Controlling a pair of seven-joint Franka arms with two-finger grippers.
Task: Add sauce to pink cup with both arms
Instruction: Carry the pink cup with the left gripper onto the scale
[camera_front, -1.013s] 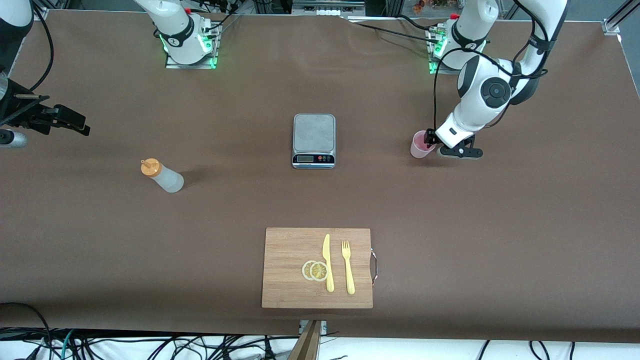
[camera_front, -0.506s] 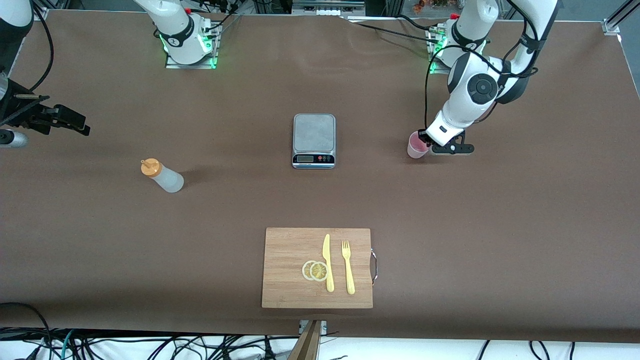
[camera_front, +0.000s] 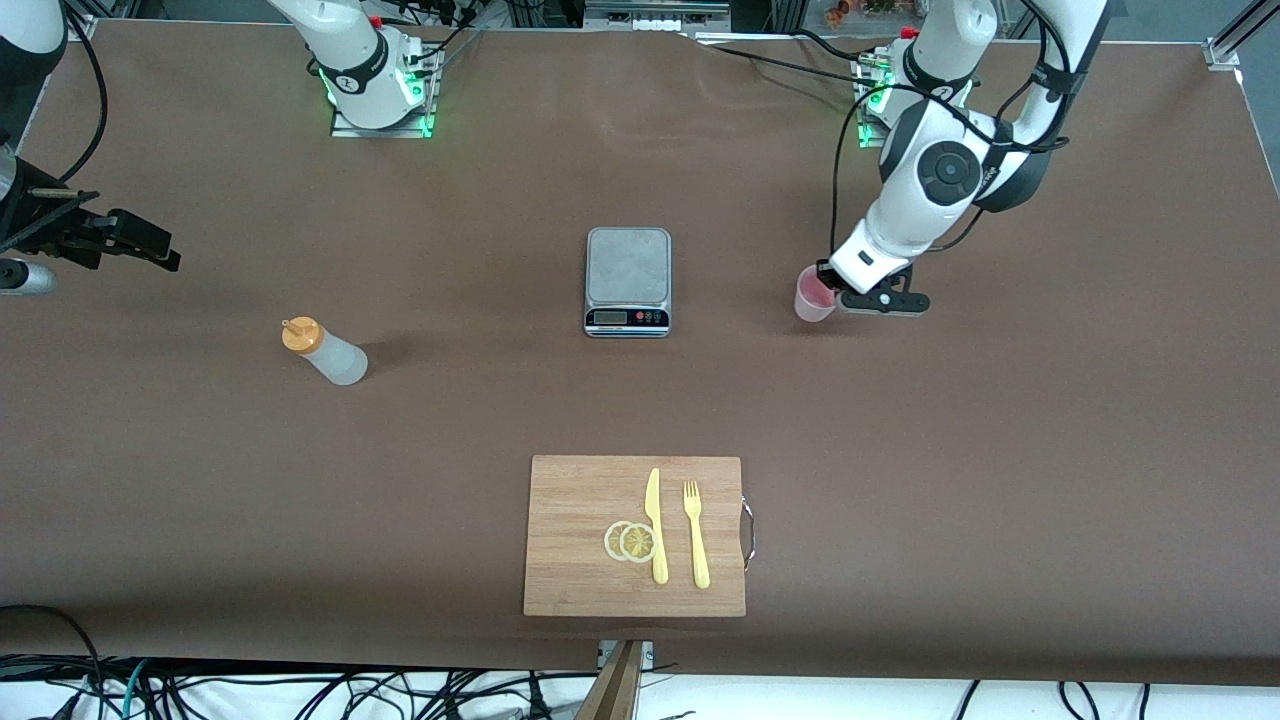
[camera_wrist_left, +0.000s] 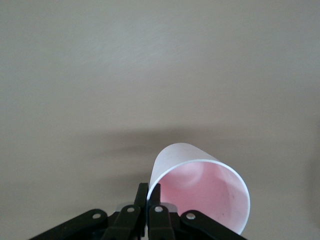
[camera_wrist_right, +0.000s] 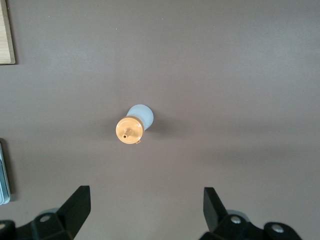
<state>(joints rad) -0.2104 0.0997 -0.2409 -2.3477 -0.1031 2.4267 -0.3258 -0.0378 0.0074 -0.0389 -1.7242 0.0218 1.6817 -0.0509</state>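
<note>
The pink cup (camera_front: 812, 298) is pinched at its rim by my left gripper (camera_front: 832, 285), beside the grey scale toward the left arm's end of the table. In the left wrist view one finger is inside the cup (camera_wrist_left: 200, 187) and one outside, with the left gripper (camera_wrist_left: 148, 190) shut on the wall. The sauce bottle (camera_front: 325, 352), whitish with an orange cap, stands toward the right arm's end. My right gripper (camera_front: 140, 248) is open and empty, high over that end of the table. In the right wrist view the bottle (camera_wrist_right: 133, 126) lies below the open right gripper (camera_wrist_right: 145, 197).
A grey scale (camera_front: 627, 280) stands mid-table; its edge shows in the right wrist view (camera_wrist_right: 3, 175). A wooden cutting board (camera_front: 580, 500) lies nearer to the front camera, with a yellow knife (camera_front: 655, 525), a fork (camera_front: 696, 535) and lemon slices (camera_front: 629, 541).
My left gripper has carried the pink cup toward the scale. The right arm and the sauce bottle have not moved.
</note>
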